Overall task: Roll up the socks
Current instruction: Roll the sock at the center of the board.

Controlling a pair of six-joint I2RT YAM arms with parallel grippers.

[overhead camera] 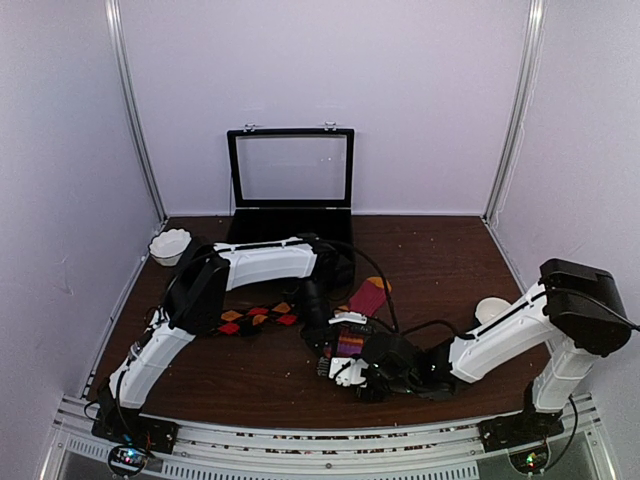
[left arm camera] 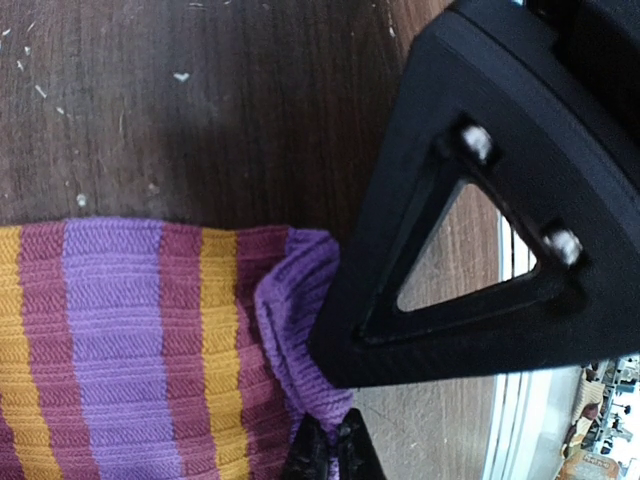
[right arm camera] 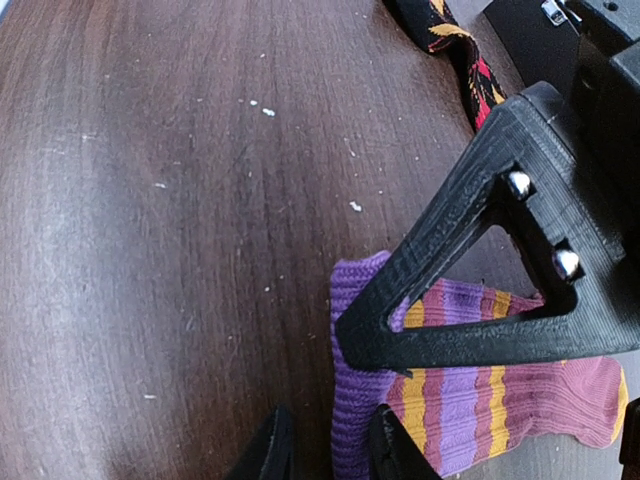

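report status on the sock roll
Left gripper pinching purple cuff of striped magenta-orange-purple fabric sock; right gripper at same cuff, grip unclear. Black argyle fabric sock lies aside.

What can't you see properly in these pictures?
Argyle sock: right wrist view, top edge cuts it off.
Striped sock: left wrist view, left and bottom edges cut it off; toe unseen.
Right tool: right wrist view, bottom edge cuts its tips, so its grip is unclear.
White thing: top view, right arm hides part; too small to name.
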